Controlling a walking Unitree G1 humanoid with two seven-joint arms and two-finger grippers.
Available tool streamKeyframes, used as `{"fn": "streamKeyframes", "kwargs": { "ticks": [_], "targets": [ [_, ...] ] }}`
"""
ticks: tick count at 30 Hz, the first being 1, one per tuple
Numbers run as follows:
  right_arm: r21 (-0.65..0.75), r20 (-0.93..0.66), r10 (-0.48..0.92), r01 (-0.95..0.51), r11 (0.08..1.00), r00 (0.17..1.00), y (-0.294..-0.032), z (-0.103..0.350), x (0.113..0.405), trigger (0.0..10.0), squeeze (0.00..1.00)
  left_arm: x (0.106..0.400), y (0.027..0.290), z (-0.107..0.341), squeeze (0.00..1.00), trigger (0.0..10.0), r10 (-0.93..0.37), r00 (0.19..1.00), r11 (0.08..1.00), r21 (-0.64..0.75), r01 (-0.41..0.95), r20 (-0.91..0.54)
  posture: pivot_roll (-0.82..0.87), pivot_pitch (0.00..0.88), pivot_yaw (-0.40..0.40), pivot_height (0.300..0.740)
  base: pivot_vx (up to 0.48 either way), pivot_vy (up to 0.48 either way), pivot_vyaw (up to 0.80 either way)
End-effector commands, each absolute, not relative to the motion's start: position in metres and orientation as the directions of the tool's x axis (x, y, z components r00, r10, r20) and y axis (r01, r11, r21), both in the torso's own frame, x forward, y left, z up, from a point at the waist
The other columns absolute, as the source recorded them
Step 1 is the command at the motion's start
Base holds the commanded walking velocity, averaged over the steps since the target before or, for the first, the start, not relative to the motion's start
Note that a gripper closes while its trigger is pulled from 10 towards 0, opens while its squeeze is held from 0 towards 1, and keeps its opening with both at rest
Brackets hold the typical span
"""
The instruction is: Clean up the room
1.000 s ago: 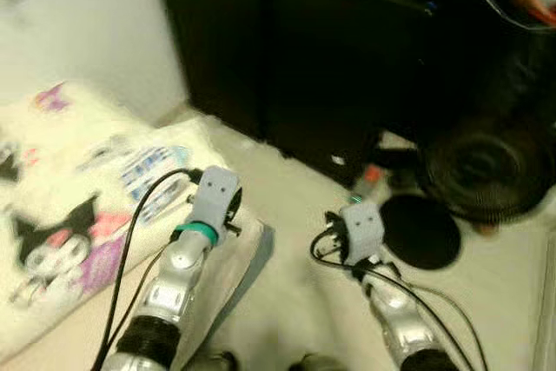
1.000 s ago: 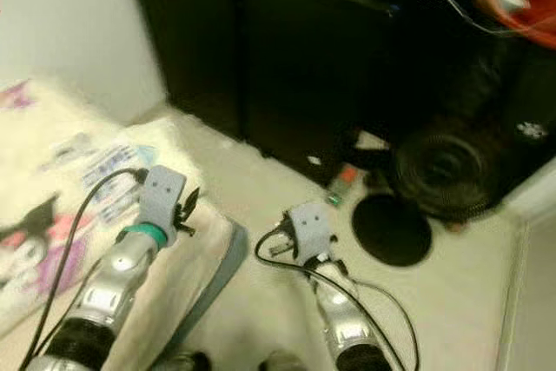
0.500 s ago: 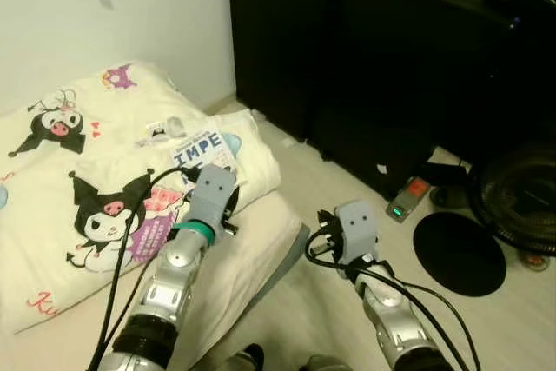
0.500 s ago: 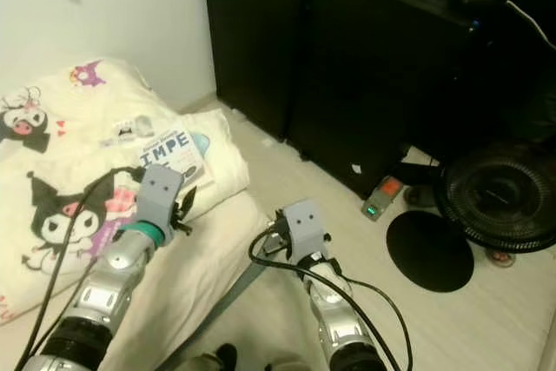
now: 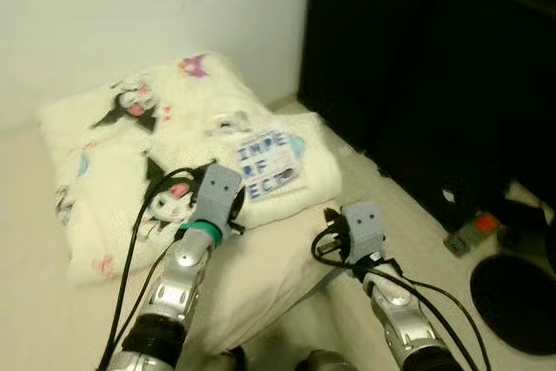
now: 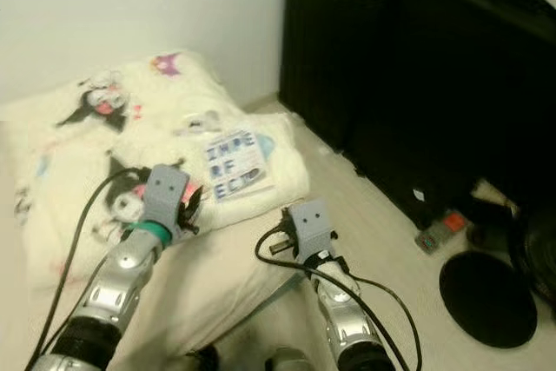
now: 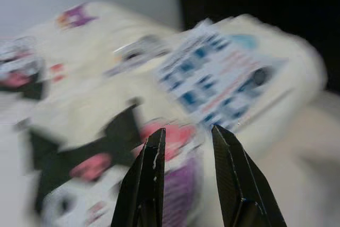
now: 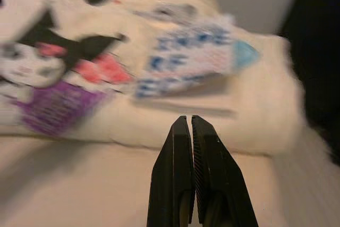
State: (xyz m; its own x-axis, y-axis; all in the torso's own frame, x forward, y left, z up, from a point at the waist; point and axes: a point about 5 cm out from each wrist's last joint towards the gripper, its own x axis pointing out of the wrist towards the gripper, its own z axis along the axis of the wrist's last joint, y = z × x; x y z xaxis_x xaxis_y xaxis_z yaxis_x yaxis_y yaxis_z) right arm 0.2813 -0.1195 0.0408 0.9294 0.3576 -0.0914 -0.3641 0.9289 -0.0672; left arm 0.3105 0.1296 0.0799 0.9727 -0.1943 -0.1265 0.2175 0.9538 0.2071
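— On the bed (image 5: 261, 288), what's lying there?

— A cream blanket (image 5: 156, 154) printed with black-eared cartoon figures, bunched up by the white wall (image 5: 130, 6). On its near corner sits a booklet (image 5: 265, 162) with blue block letters, and just beyond it a small pale wrapper (image 5: 228, 122).

— And the arms?

— Both are raised over the bed's edge. The left gripper (image 7: 186, 144) hangs above the pink-and-black cartoon print, fingers (image 7: 146, 179) spread a little, holding nothing. The right gripper (image 8: 191, 128) points toward the booklet, its fingers (image 8: 178, 174) pressed together and empty.

— Anything beside the bed?

— A tall black cabinet (image 5: 417, 67) stands to the right. On the pale floor (image 5: 382, 188) at its foot lie a small grey device with an orange patch (image 5: 470, 230) and a round black disc (image 5: 517, 288).
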Motion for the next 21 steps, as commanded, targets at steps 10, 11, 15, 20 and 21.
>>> {"fn": "streamKeyframes", "kwargs": {
  "ticks": [10, 11, 15, 20, 21],
  "targets": [
    [-0.037, -0.105, 0.355, -0.36, 0.932, 0.929, -0.1215, 0.036, 0.2765, 10.0, 0.0, 0.307, 0.126, 0.0726, 0.0, 10.0, -0.204, 0.967, 0.954, 0.192, 0.231, -0.154, -0.12, 0.036, 0.029, 0.74, 0.0, 0.0, 0.0],
    [-0.036, -0.105, 0.353, -0.359, 0.933, 0.93, -0.1216, 0.036, 0.2765, 10.0, 0.0, 0.3069, 0.126, 0.0726, 0.0, 10.0, -0.204, 0.967, 0.954, 0.192, 0.232, -0.154, -0.12, 0.036, 0.029, 0.74, 0.0, 0.0, 0.0],
    [-0.034, -0.107, 0.35, -0.356, 0.934, 0.93, -0.1222, 0.0357, 0.2766, 10.0, 0.0, 0.3066, 0.1262, 0.073, 0.0, 10.0, -0.205, 0.967, 0.955, 0.185, 0.231, -0.149, -0.12, 0.036, 0.029, 0.74, 0.0, 0.0, 0.0],
    [-0.033, -0.107, 0.35, -0.355, 0.934, 0.931, -0.1224, 0.0357, 0.2766, 10.0, 0.0, 0.3064, 0.1267, 0.0734, 0.0, 10.0, -0.205, 0.968, 0.956, 0.184, 0.23, -0.146, -0.12, 0.036, 0.029, 0.74, 0.0, 0.0, 0.0],
    [-0.034, -0.107, 0.35, -0.356, 0.934, 0.93, -0.1222, 0.0356, 0.2766, 10.0, 0.0, 0.3063, 0.1269, 0.0734, 0.0, 10.0, -0.206, 0.968, 0.956, 0.183, 0.231, -0.145, -0.12, 0.036, 0.029, 0.74, 0.0, 0.0, 0.0]
  ]
}}
